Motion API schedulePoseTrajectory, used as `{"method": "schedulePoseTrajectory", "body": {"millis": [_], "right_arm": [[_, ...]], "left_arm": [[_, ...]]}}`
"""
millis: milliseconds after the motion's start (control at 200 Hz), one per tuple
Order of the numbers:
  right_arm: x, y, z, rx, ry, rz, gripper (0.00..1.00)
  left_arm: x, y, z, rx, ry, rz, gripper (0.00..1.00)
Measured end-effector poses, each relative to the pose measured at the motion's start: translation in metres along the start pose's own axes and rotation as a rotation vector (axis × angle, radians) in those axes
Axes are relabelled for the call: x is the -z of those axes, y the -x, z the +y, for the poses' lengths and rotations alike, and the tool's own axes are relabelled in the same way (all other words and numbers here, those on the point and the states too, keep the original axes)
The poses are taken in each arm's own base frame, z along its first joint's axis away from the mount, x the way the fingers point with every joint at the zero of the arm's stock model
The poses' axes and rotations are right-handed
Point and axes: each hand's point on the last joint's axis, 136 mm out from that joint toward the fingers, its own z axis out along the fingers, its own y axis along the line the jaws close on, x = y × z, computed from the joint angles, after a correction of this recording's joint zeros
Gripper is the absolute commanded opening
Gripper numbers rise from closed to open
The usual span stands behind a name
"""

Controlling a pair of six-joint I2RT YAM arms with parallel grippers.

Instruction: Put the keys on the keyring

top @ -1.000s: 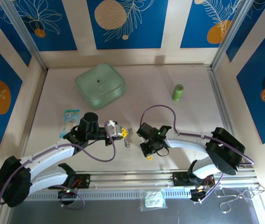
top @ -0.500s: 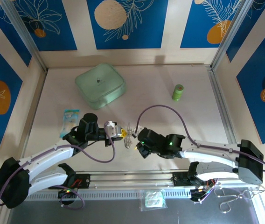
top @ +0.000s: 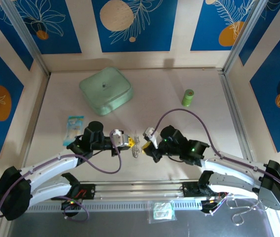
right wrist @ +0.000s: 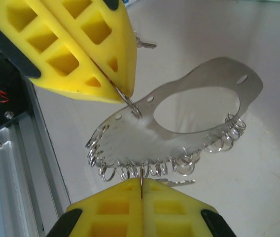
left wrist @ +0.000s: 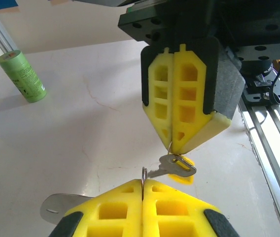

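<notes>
A pale table [top: 204, 128], walled by blue panels with white leaf-print [top: 135, 24], carries a left arm [top: 51, 165] and a right arm [top: 233, 165], one mint-green square box [top: 105, 90], one keyring [right wrist: 130, 136] (a flat metal plate with an oval hole and small wire loops along its edge), one green roll [top: 188, 97] and one small packet [top: 74, 123]. The keyring is held between the two arms above the table, with the left fingers [right wrist: 71, 44] pinched closed on one loop and the right fingers [left wrist: 189, 103] closed on another. One silver key [left wrist: 172, 167] dangles at the right fingertips.

The left gripper [top: 125, 142] and right gripper [top: 148, 145] faced each other low over the bench [top: 179, 123], the keyring [top: 136, 146] between their tips; a green roll [top: 188, 97] stood well apart, far right.
</notes>
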Motion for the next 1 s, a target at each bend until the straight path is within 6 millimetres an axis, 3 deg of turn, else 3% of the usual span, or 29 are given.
{"method": "schedulePoseTrajectory", "body": {"millis": [240,1000], "right_arm": [[-0.007,-0.003,0.009,0.039,0.079,0.026,0.0],[-0.008,0.022,0.01,0.066,0.076,-0.072,0.0]], "left_arm": [[0.0,0.0,-0.002,-0.026,-0.001,-0.003,0.0],[0.0,0.001,-0.002,-0.056,0.001,-0.004,0.0]]}}
